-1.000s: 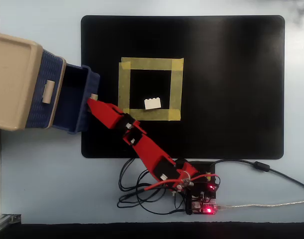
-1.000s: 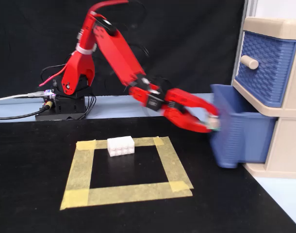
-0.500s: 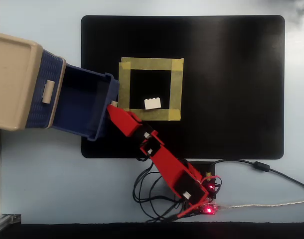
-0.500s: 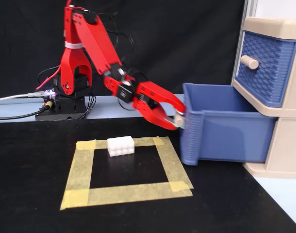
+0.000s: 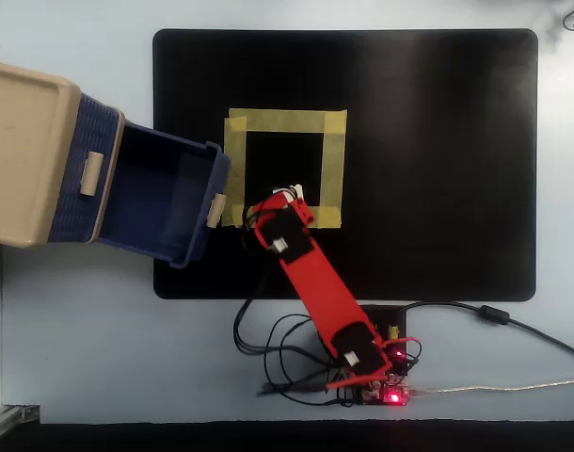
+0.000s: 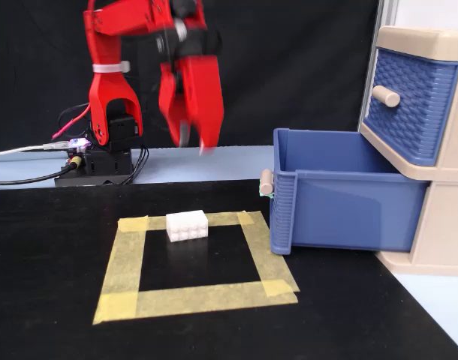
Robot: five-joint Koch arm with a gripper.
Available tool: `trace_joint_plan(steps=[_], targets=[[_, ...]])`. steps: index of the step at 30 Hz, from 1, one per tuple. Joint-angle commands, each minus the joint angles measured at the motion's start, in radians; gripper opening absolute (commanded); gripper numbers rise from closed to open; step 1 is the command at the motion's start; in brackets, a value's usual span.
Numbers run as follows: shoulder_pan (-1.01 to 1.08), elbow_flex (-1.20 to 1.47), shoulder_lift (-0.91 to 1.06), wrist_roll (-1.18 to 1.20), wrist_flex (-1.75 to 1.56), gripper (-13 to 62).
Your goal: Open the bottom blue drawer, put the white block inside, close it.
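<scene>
The bottom drawer (image 6: 349, 199) stands pulled far out of the cabinet (image 6: 432, 45), its tray bare. The white block (image 6: 187, 225) lies inside the tape square (image 6: 195, 295) on the black mat (image 5: 438, 141). The gripper (image 6: 193, 142) hangs above the block, pointing down, blurred; whether its jaws are parted cannot be told.

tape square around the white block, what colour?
Yellow masking tape, forming a square outline on the black mat; clearest in the fixed view.
</scene>
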Motion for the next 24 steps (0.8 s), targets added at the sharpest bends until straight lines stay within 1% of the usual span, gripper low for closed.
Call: trace_joint_plan(steps=[1, 5, 7, 13, 18, 24], targets=[[0.002, -0.115, -0.112, -0.12, 0.005, 33.3], [0.058, -0.276, -0.247, -0.124, 0.003, 33.3], [0.075, -0.298, -0.272, -0.123, 0.002, 33.3], [0.098, -0.291, -0.291, -0.123, -0.006, 33.3], [0.106, -0.287, -0.351, -0.13, -0.012, 33.3], [0.103, -0.204, -0.394, -0.132, -0.141, 33.3]])
